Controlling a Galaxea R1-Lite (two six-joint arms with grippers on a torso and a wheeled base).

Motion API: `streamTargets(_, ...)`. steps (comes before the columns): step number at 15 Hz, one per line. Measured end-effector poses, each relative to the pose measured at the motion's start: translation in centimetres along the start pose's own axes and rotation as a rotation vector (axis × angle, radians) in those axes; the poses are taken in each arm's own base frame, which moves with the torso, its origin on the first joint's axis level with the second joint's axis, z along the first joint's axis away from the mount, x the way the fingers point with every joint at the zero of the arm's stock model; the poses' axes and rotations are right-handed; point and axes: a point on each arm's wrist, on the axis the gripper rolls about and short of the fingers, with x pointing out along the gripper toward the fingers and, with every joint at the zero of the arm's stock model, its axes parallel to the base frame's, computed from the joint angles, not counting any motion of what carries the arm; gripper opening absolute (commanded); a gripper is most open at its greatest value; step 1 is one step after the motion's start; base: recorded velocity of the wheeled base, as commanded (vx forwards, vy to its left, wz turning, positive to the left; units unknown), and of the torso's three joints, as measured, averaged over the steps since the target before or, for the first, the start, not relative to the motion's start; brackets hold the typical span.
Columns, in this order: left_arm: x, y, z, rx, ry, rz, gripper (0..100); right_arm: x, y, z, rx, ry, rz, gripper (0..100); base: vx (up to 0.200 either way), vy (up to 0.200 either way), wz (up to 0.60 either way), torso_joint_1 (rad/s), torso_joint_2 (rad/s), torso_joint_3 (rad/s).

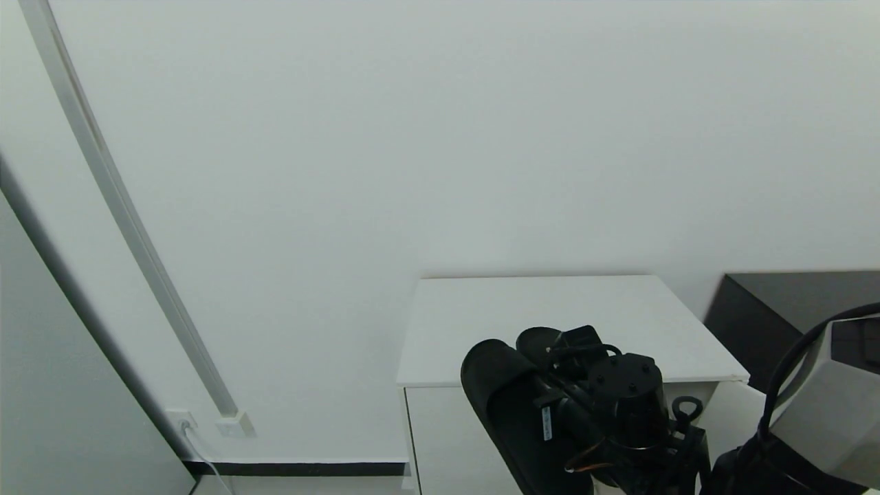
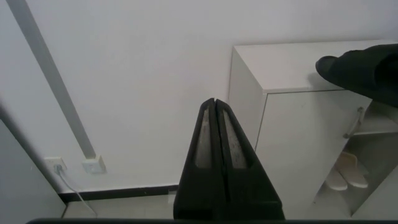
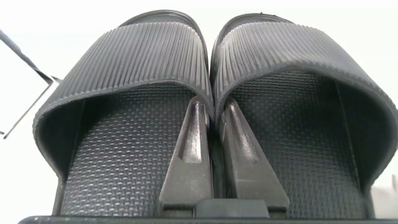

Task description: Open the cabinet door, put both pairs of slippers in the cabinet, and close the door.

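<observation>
Right pincer (image 3: 213, 107) clamps black slippers (image 3: 149, 56), heels cut off.

White cabinet (image 1: 550, 316) (door open), a pale pair of slippers (image 2: 348, 173) low inside it

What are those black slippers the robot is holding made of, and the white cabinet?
Black slippers: probably soft rubber or foam, matte; straps finely ribbed, footbeds dimpled, as if moulded.
White cabinet: likely painted or laminated board, smooth; flat panels, crisp edges, no visible grain.
</observation>
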Motion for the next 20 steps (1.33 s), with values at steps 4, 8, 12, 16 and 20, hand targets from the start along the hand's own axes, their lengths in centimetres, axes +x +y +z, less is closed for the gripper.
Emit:
streamTargets(4,0.0,0.0,0.0,0.0,0.0,0.0,0,-0.04,-0.07,-0.06,-0.001,0.003,-0.001,0,-0.2,0.0,0.0,-0.001,0.0,0.004)
streamTargets(8,0.0,0.0,0.0,0.0,0.0,0.0,0,-0.05,-0.1,-0.11,0.0,0.002,-0.002,0,-0.1,0.0,0.0,0.001,0.0,0.002)
streamTargets(12,0.0,0.0,0.0,0.0,0.0,0.0,0,0.12,0.07,-0.26,0.003,-0.011,0.004,0,0.0,0.0,0.0,0.0,0.0,0.0)
streamTargets(16,0.0,0.0,0.0,-0.001,0.0,0.0,0,0.04,0.14,-0.67,-0.005,-0.002,0.007,0,0.0,0.0,0.0,0.0,0.0,0.0)
streamTargets(20,0.0,0.0,0.0,-0.002,0.0,0.0,0,0.11,0.15,-0.88,-0.008,0.005,0.007,0,0.0,-0.2,0.0,0.005,0.0,0.006)
